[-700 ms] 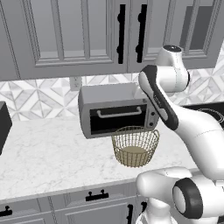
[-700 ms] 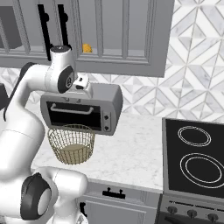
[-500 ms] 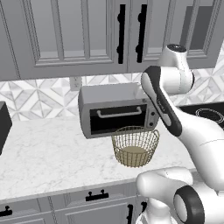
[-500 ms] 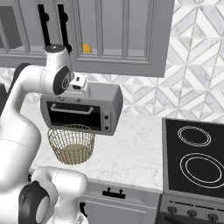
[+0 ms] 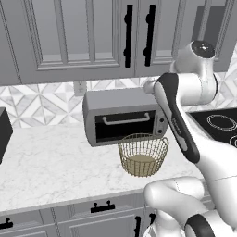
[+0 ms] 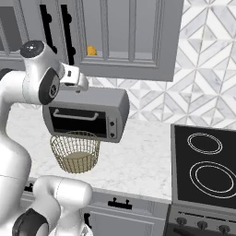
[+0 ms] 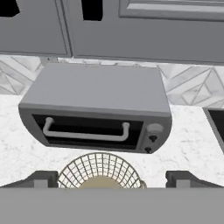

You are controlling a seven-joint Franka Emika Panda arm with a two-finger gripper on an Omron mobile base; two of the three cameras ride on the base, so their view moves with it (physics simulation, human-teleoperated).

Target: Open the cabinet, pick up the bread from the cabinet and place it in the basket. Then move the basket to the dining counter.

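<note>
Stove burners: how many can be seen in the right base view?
2. On the black stovetop at right: a smaller far burner and a larger near burner. More may lie beyond the frame edge.

Nothing readable anywhere here, no text, labels, brands or numbers. The toaster oven [image 7: 96, 109] front just has two plain knobs with no markings I can make out, the cabinet [image 5: 92, 37] doors are blank grey panels, and the stove [image 6: 205, 166] only shows white burner rings, no printed symbols I can read.
</note>
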